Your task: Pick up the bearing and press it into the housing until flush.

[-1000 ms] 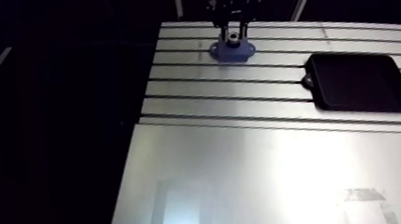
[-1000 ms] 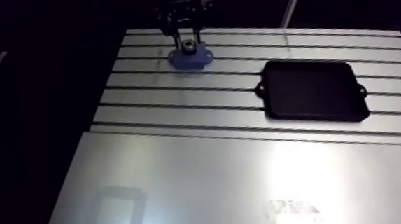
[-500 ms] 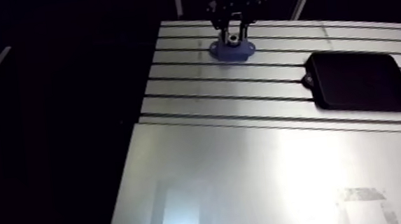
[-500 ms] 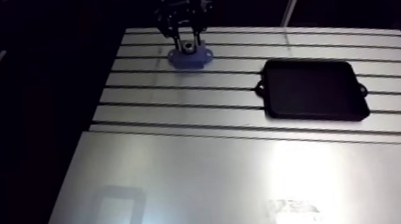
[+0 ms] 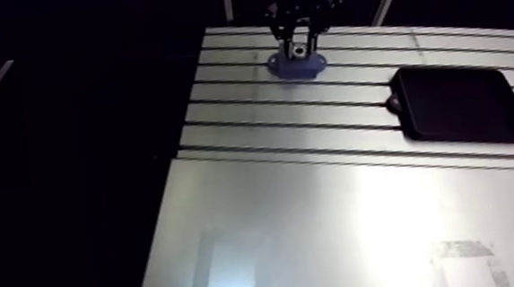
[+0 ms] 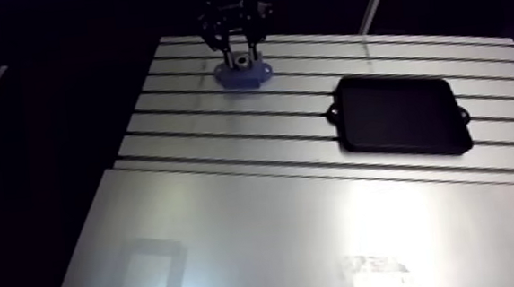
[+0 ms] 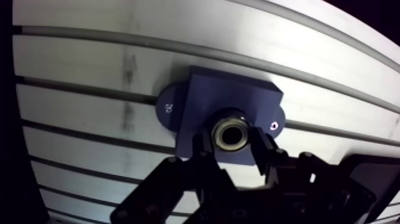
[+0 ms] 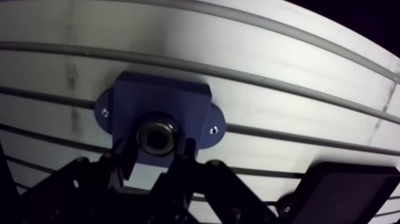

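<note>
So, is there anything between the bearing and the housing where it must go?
Nothing visible does. The bearing, held by the gripper, sits right at the bore of the blue housing. The black tray lies well off to the side.

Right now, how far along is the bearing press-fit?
Done: the bearing has been picked up and sits at the bore of the blue housing. In hand: the gripper is shut on it, one finger on either side, right over the housing. Left: pressing it flush, which cannot be judged from these views, then letting go.
</note>
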You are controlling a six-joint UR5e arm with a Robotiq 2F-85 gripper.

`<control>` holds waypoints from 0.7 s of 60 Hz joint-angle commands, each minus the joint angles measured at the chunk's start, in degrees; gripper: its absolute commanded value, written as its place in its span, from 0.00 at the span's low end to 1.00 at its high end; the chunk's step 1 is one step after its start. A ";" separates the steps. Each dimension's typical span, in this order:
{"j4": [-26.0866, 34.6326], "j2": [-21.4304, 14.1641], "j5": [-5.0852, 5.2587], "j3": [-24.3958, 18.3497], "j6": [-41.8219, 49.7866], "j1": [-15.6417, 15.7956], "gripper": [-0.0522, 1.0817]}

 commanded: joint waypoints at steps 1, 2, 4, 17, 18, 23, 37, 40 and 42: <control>-0.01 -0.01 0.07 -0.01 -0.01 0.02 0.61; -0.01 -0.01 0.08 -0.01 -0.08 0.02 0.61; -0.01 -0.01 0.08 -0.09 -0.09 0.02 0.61; -0.01 -0.01 0.08 -0.10 -0.09 0.11 0.61; -0.01 -0.01 0.08 -0.10 -0.09 0.11 0.61; -0.01 0.00 0.08 -0.18 -0.09 0.03 0.61; -0.01 0.08 0.08 -0.19 -0.09 0.02 0.61; -0.01 0.08 0.08 -0.19 -0.09 -0.07 0.61; -0.01 0.08 0.08 -0.19 -0.09 -0.07 0.61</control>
